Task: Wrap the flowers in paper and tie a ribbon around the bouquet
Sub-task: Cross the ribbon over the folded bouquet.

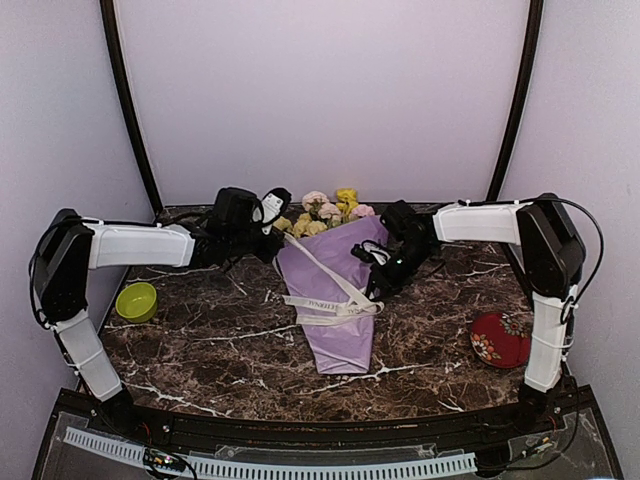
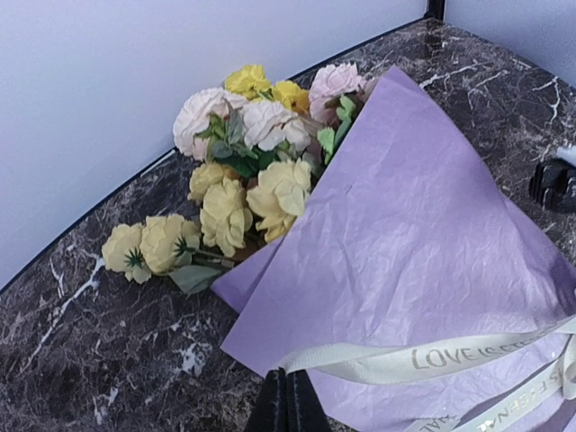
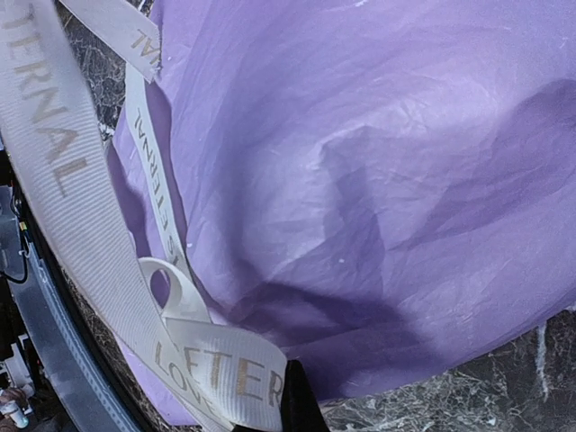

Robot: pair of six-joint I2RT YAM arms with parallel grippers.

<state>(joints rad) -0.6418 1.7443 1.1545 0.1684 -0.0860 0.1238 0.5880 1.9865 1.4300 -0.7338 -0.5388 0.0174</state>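
The flowers [image 1: 325,212] lie near the back of the table [image 1: 220,350], in the middle. They are pink, pale yellow and bright yellow. The purple paper [image 1: 335,310] is wrapped around their stems like a cone. The wide end is at the blooms and the pointed end faces the front edge. The blooms stick out of the wide end, and a few pale yellow ones hang out to the left side.

The ribbon [image 1: 325,265] is cream with words on it. It lies over the paper. One part runs in a straight slant from the top left of the cone down to its right side. More of it crosses the cone lower down and makes loops at the right edge.

The left gripper [image 2: 288,400] is just left of the blooms. Its fingers are pressed tight together. The upper end of the ribbon goes right into the tips, so it looks pinched there.

The right gripper [image 3: 292,400] is at the right edge of the cone. Its fingers are closed too. The ribbon loops come up to the tips and seem to be caught between them.

A green bowl [image 1: 136,301] sits far to the left. A red dish [image 1: 499,339] sits far to the right.
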